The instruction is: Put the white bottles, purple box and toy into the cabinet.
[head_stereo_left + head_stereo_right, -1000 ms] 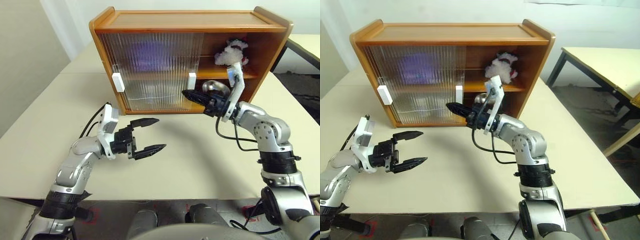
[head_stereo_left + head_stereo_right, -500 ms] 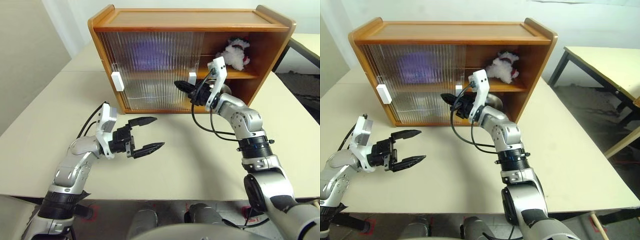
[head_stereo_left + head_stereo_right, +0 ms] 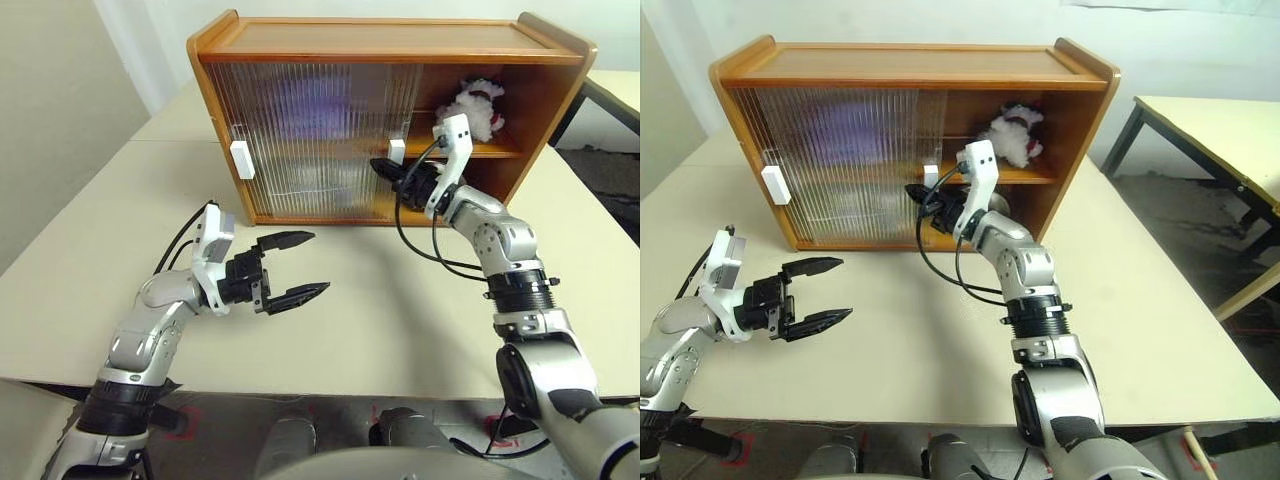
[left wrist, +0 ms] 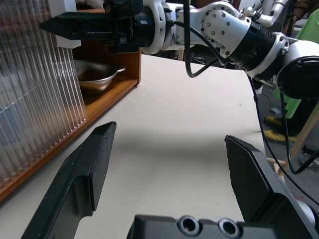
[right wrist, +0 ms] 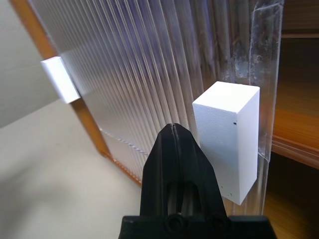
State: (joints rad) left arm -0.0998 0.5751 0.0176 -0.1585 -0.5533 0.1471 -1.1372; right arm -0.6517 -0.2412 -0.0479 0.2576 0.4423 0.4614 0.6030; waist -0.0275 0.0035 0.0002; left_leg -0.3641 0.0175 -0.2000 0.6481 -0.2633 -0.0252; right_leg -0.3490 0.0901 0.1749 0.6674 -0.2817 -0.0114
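Evidently the right gripper (image 3: 915, 192), fingers pressed together, should press squarely on the white handle (image 5: 230, 134) to slide the door (left gripper (image 3: 292, 268) spread, empty).

Left pincer (image 3: 296, 265) gaping wide, level, pointing right; right pincer (image 3: 378, 166) closed, arm extended forward.

A: What do you have besides the job's own things?
B: You have the pale cream table (image 3: 400, 320) under everything, its top bare and matte. A seam crosses it at your far left.
A: Anything else?
B: You can see a shiny metal dish (image 4: 94, 77) with a small handle. To your right stands a second table (image 3: 1210, 125), dark-legged, well apart, with grey floor (image 3: 1175, 215) between. A white wall (image 3: 1200, 45) rises behind.
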